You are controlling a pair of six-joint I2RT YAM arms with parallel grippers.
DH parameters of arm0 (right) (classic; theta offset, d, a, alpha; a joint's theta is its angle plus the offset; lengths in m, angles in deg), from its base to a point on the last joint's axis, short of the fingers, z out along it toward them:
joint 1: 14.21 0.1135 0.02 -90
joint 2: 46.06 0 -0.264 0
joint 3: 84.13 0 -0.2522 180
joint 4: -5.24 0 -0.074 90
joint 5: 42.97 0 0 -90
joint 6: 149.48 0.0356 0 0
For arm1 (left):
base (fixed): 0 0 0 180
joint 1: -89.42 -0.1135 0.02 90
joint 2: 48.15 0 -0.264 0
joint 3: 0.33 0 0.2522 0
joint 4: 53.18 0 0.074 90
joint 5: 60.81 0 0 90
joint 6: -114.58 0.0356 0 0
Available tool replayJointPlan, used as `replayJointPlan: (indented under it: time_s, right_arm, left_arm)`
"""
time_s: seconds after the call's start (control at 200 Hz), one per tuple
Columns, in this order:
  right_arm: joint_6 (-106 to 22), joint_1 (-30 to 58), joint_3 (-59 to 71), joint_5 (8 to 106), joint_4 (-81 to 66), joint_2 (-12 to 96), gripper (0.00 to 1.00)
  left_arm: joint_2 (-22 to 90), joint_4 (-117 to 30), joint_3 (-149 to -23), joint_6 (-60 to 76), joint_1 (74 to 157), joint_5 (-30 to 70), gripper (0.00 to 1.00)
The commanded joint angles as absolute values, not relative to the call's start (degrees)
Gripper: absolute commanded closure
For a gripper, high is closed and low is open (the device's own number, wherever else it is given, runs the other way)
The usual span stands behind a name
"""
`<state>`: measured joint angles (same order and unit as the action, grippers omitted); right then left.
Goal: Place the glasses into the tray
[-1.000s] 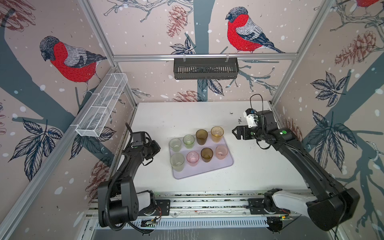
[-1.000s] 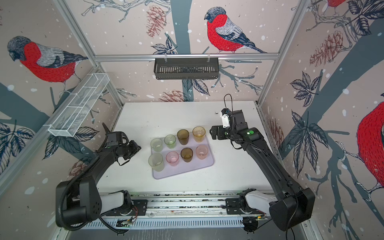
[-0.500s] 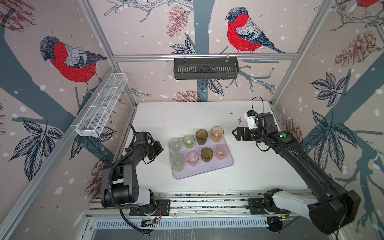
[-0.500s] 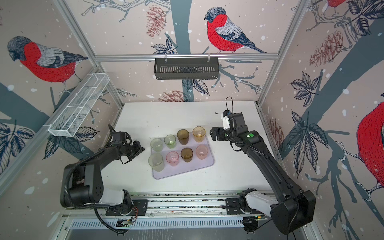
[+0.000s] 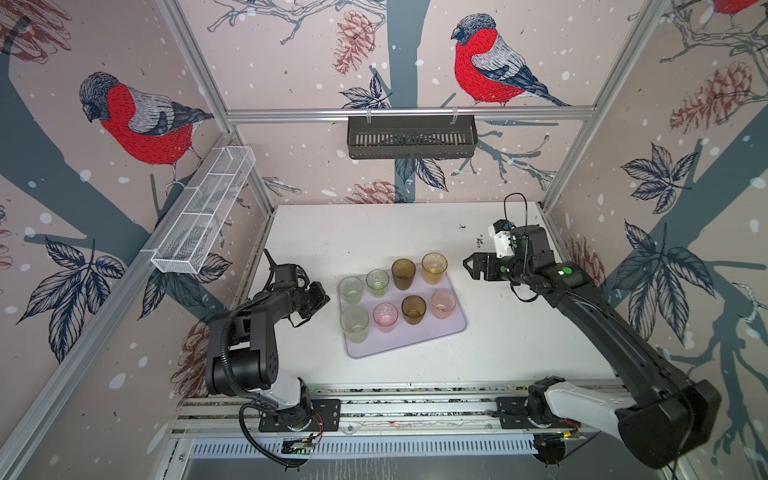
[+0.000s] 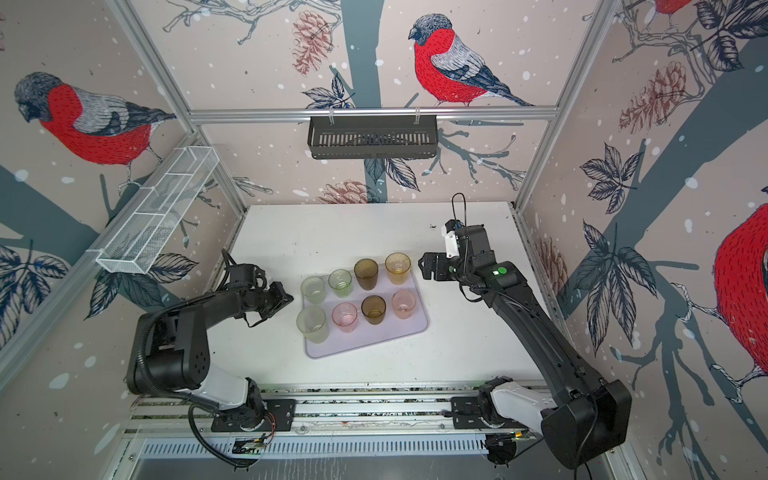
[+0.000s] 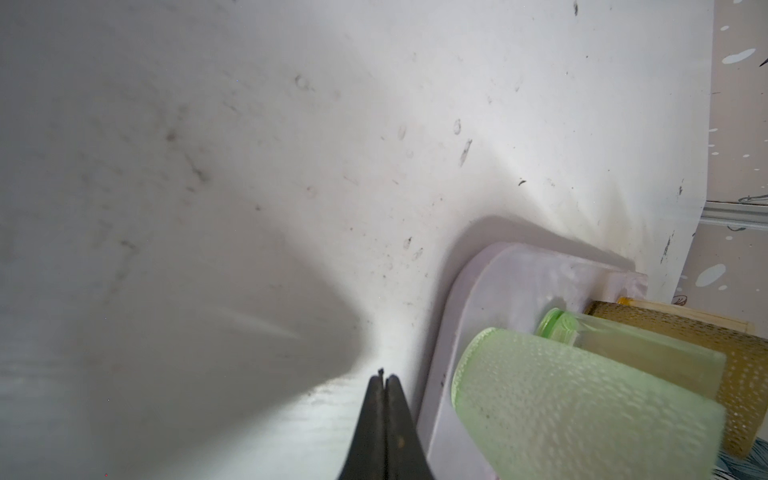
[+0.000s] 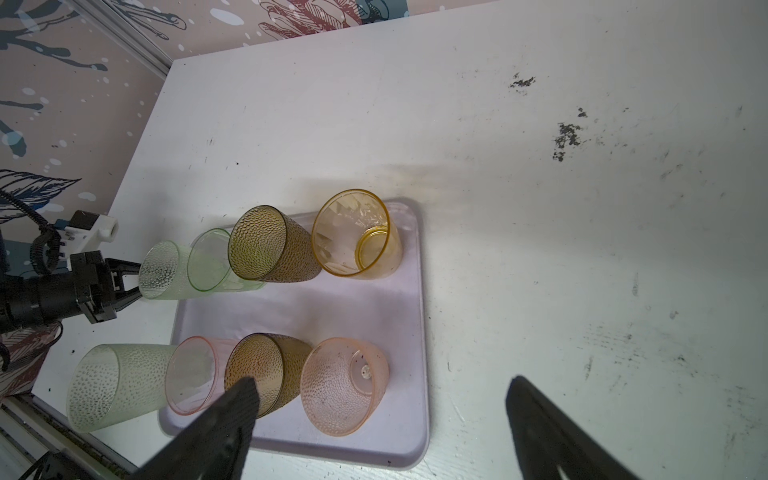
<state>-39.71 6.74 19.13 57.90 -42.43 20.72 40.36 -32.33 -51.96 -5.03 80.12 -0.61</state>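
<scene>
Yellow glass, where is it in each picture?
A top view: the yellow glass stands at the far right corner of the tray.
A top view: yellow glass, same far right corner.
Left wrist view: only a thin yellow sliver seems to peek from behind a brown glass.
Right wrist view: yellow glass, seen into its mouth, next to a brown glass.
Shared landmark: the lilac tray.
</scene>
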Motion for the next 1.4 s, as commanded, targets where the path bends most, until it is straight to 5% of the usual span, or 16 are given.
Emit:
replayJointPlan:
  time_s: [0.0, 1.396]
  right_arm:
    - [-39.0, 6.7, 19.1, 57.7, -41.4, 20.8, 0.06]
    - [-39.4, 6.3, 18.8, 55.2, -41.9, 19.2, 0.05]
  left_arm:
    - [41.5, -35.3, -52.7, -4.8, 80.7, -1.4, 1.0]
    - [52.3, -44.1, -58.5, -10.6, 90.3, -2.2, 1.0]
